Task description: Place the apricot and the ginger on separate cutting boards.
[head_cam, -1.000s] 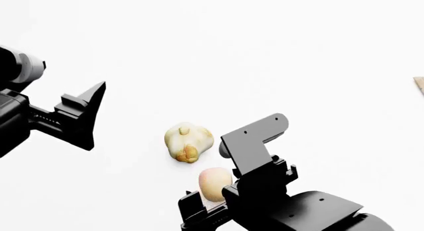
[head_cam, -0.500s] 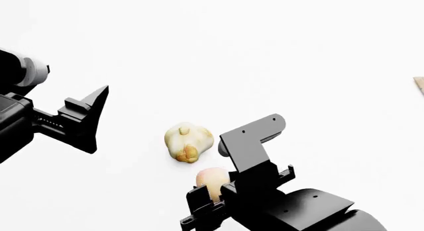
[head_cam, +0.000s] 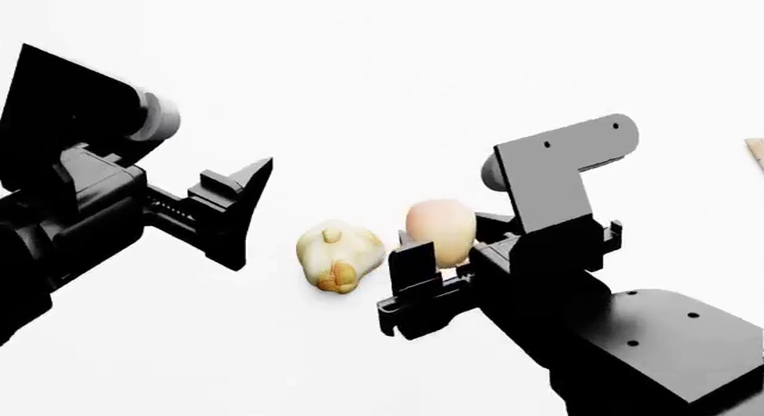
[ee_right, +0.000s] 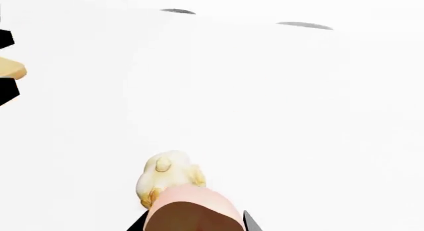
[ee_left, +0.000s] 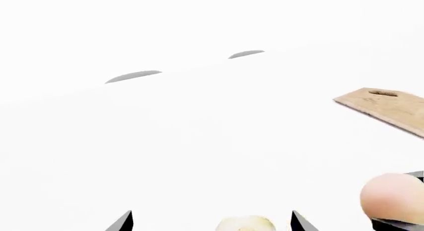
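The apricot [head_cam: 439,228] is smooth and peach-coloured. My right gripper [head_cam: 445,248] is shut on it and holds it above the white table, to the right of the ginger. In the right wrist view the apricot [ee_right: 192,203] fills the space between the fingers [ee_right: 250,224]. The knobby pale-yellow ginger [head_cam: 340,255] lies on the table and shows just beyond the apricot in that view [ee_right: 166,175]. My left gripper [head_cam: 245,215] is open, left of the ginger; the ginger's top [ee_left: 247,224] shows between its spread fingertips [ee_left: 123,222]. One cutting board [ee_left: 388,107] lies far right [head_cam: 756,153].
The white table [head_cam: 358,94] extends around both arms. Two grey oval marks [ee_left: 134,76] lie on its far part. In the right wrist view a pale tan piece [ee_right: 10,69] sits at the frame edge between black parts.
My right gripper has risen and moved right, lifting the apricot off the table. My left arm has moved right, closer to the ginger. The ginger has not moved.
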Motion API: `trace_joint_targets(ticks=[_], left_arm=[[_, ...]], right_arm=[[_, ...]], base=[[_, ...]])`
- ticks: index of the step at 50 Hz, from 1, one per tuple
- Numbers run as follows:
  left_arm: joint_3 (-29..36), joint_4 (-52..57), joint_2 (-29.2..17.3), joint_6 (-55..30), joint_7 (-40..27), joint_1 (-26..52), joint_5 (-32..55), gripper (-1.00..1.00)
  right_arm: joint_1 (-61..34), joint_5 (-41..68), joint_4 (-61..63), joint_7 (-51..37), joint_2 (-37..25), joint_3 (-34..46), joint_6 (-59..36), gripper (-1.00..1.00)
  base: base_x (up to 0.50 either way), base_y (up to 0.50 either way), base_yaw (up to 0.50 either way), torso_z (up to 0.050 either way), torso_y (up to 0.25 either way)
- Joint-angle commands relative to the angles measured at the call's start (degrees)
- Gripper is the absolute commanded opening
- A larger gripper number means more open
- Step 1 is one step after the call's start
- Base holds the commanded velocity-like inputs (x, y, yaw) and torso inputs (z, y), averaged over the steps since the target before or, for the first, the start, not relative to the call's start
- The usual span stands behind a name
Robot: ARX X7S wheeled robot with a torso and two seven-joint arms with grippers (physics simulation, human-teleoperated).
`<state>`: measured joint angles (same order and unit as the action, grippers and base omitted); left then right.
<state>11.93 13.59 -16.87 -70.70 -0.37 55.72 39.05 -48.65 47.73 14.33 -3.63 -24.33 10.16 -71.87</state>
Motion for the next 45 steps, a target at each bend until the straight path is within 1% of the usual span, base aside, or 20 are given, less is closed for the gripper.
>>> trace_joint_targets(ticks=[1, 7, 10, 14, 23, 30, 36, 45], left_arm=[[6.67, -11.31, 3.21, 6.54, 4.39, 2.58, -3.26, 1.00], [9.96, -19.19, 4.13, 9.51, 7.53, 4.47, -5.20, 1.00], [10.77, -20.15, 4.49, 8.90, 8.53, 4.62, -4.69, 1.00], [13.75, -21.35, 4.91, 7.94, 10.55, 4.98, -4.61, 1.00], [14.13, -24.65, 6.02, 7.38, 11.19, 5.83, -4.04, 1.00], [16.05, -31.44, 8.35, 10.55, 12.96, 7.90, -5.58, 1.00], [17.47, -35.95, 9.37, 11.70, 14.41, 9.40, -6.26, 1.00], [19.94, -48.62, 12.32, 17.53, 15.06, 12.76, -9.95, 1.00]], right_arm=[[-3.73, 4.87, 5.27, -4.45, -5.42, -11.90, -5.98, -1.00], [-4.15, 6.81, 6.81, -5.81, -9.14, -16.53, -8.71, -1.00], [-2.76, 7.20, 7.43, -5.90, -9.64, -17.18, -8.61, -1.00], [-0.58, 7.27, 7.75, -5.60, -9.94, -17.50, -7.66, -1.00], [0.10, 8.32, 8.16, -5.73, -10.63, -18.31, -7.74, -1.00], [0.54, 8.68, 8.13, -5.81, -10.26, -18.01, -7.32, -1.00], [1.63, 8.45, 7.77, -5.33, -10.46, -17.78, -6.07, -1.00], [2.79, 8.99, 7.73, -5.06, -10.68, -18.07, -5.21, -1.00]], base=[[0.00, 0.00, 0.00, 0.000, 0.000], [0.00, 0.00, 0.00, 0.000, 0.000], [0.00, 0.00, 0.00, 0.000, 0.000], [0.00, 0.00, 0.00, 0.000, 0.000], [0.00, 0.00, 0.00, 0.000, 0.000], [0.00, 0.00, 0.00, 0.000, 0.000], [0.00, 0.00, 0.00, 0.000, 0.000], [0.00, 0.00, 0.00, 0.000, 0.000]])
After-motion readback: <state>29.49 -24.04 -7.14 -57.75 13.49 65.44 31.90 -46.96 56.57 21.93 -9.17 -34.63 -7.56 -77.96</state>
